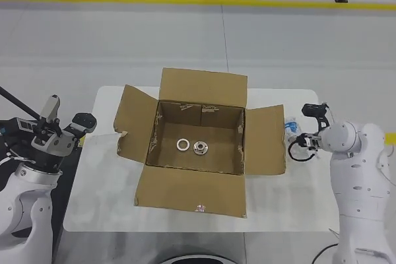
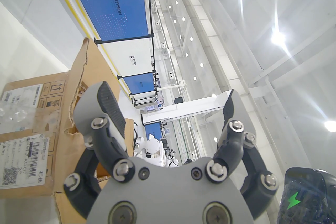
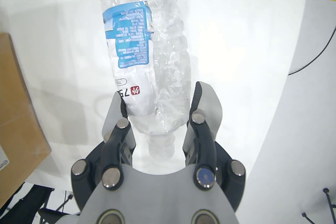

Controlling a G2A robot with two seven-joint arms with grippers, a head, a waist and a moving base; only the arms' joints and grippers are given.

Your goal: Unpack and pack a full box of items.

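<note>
An open cardboard box stands in the middle of the white table, all flaps folded out. On its floor lie a white ring and a metal ring. My right gripper is just past the box's right flap, shut on a crumpled clear plastic bottle with a blue and white label; the fingers clamp it near the neck, with the base pointing away over the table. The bottle is held beside the flap. My left gripper is open, holds nothing and points upward beside the box, at the table's left edge.
A small pale item lies on the box's front flap. Bare table surface extends right of the box flap. A black cable hangs past the table's right edge.
</note>
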